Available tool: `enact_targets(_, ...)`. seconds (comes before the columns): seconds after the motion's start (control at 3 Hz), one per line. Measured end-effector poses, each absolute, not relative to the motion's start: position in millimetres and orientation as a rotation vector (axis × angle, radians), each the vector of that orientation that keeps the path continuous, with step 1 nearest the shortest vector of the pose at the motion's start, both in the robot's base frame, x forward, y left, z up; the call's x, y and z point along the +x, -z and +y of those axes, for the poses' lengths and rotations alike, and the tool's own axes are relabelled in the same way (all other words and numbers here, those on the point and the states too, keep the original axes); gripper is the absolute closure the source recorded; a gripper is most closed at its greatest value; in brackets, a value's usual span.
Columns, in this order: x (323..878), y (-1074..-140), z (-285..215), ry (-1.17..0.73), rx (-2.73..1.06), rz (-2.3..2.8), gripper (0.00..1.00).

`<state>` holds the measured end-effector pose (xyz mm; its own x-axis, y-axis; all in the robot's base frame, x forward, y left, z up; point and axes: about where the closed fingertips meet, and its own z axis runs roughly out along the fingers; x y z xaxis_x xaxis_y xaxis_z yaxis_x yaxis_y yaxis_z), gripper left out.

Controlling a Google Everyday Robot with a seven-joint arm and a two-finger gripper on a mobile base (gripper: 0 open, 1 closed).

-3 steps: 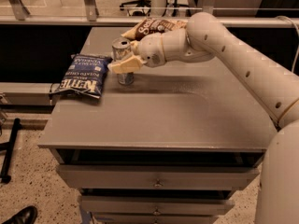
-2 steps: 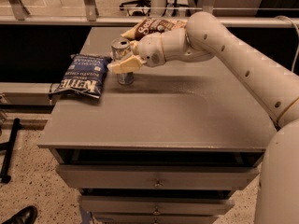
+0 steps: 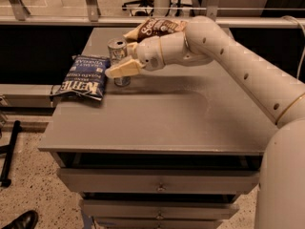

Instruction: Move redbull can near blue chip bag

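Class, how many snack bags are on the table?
2. The blue chip bag lies at the left edge; a brown-and-cream bag lies at the back, partly behind the arm. The gripper is at the redbull can.

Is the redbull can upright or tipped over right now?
Upright: the redbull can stands on its base on the table, round top facing up, beside the blue chip bag. The gripper is at the can's side.

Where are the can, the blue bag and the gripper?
can (image 3: 116, 52): camera view, upper side wall.
blue bag (image 3: 83, 78): camera view, middle of its front.
gripper (image 3: 118, 61): camera view, its tip at the can.
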<state>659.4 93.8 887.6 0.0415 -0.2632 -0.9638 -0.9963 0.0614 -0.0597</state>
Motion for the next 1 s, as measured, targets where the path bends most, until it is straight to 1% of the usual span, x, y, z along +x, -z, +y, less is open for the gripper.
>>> enact_targets(0.33,655.8,-884.6,111.7,-1.063,-1.344,1.369,0.00)
enact_targets(0.67,650.8,-891.0,113.0,-1.097,-1.323,1.339,0.00)
enact_targets(1.0,644.7,-904.3,91.7,-1.077,-1.289,1.323,0.00)
